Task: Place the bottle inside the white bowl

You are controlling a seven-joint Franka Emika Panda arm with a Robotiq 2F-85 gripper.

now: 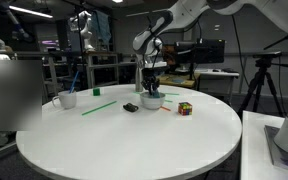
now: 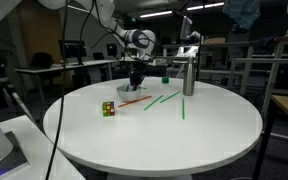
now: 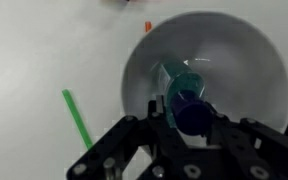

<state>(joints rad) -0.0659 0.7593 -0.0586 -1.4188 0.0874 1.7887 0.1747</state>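
Note:
The white bowl (image 3: 134, 60) takes up about the right half of the wrist view, and it stands on the round white table in both exterior views (image 1: 152, 101) (image 2: 132, 93). My gripper (image 3: 189, 118) hangs directly over the bowl (image 1: 151, 84) (image 2: 136, 78). It is shut on the small bottle (image 3: 187, 92). The bottle has a teal-green see-through look and a dark end towards the camera. It points down into the bowl, with its lower end at or near the bowl's floor. In the exterior views the fingers hide only part of the bottle.
A white mug (image 1: 68, 99), a green straw (image 1: 99, 107) (image 3: 77, 118), a small black object (image 1: 131, 107) and a colour cube (image 1: 185, 108) (image 2: 108, 108) lie around the bowl. A tall grey bottle (image 2: 188, 75), more green straws (image 2: 164, 100) and an orange stick (image 2: 134, 101) are nearby.

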